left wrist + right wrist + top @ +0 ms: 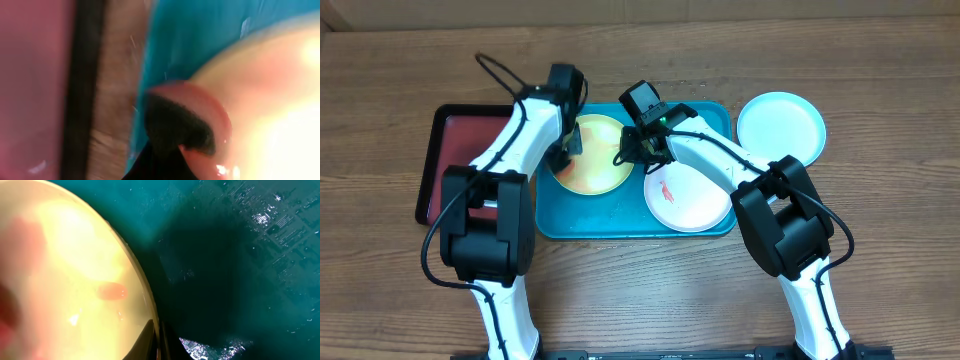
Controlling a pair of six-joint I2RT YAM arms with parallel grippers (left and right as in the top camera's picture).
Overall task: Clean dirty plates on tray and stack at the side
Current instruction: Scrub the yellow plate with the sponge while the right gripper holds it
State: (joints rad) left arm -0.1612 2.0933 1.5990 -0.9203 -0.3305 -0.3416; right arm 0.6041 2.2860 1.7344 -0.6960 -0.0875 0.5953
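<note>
Yellow-green plate [595, 160] and white plate [690, 197] on turquoise tray [610, 216], mint plate [781, 126] on tabletop [890, 260]

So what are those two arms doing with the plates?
Both claws are at the yellow-green plate on the blue tray: the left claw at its left edge, the right claw at its right edge. Whether either grips it is unclear. A white plate with red smears also sits on the tray, and a pale blue plate lies on the table beside it.
</note>
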